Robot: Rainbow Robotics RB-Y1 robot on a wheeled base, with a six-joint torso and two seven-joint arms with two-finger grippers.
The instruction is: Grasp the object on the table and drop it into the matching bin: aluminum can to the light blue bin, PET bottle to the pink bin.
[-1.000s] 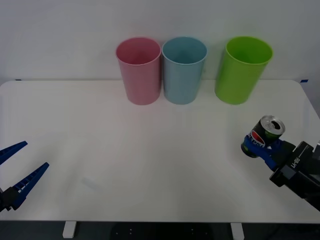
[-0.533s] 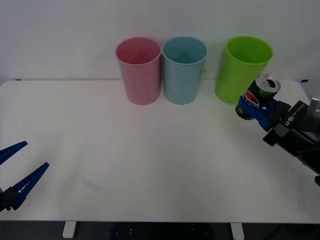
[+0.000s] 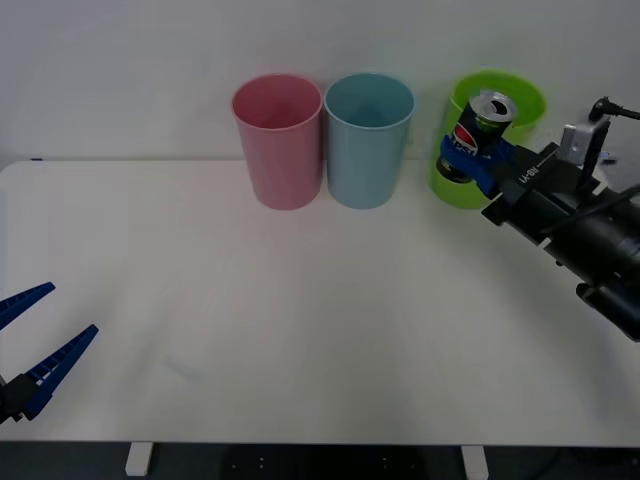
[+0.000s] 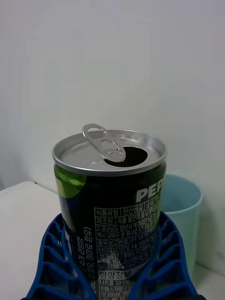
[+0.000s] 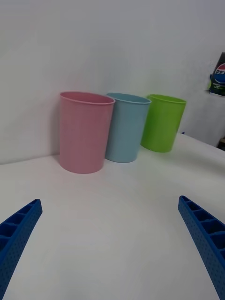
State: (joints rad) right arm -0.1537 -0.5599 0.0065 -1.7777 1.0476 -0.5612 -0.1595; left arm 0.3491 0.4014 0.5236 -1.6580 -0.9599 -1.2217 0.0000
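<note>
Up off the table [image 3: 300, 330], in front of the lime green bin [image 3: 520, 105] as the front view has it, the aluminum can [image 3: 478, 135] is clamped upright between the blue ribbed fingers of the right gripper [image 3: 470, 158]. Its middle is partly covered by those fingers, but the silver top, the raised pull-tab, part of the round logo and the dark base are plain to see. From the right wrist view the can [image 4: 110, 206] fills the middle, its opened top towards the camera, the fingers [image 4: 56, 262] closed against both sides; its base is cut off at the picture's edge, and behind it just part of the light blue bin [image 4: 185, 206] peeks out. The can hides a good part of the green bin's front wall in the front view.

To the left of the can stand the light blue bin [image 3: 368, 140] and the pink bin [image 3: 278, 140], close together at the table's far edge; their insides are hard to make out.

Well above the table's near left corner, the left gripper [image 3: 30, 345] hovers with its fingers spread wide and nothing between them.
</note>
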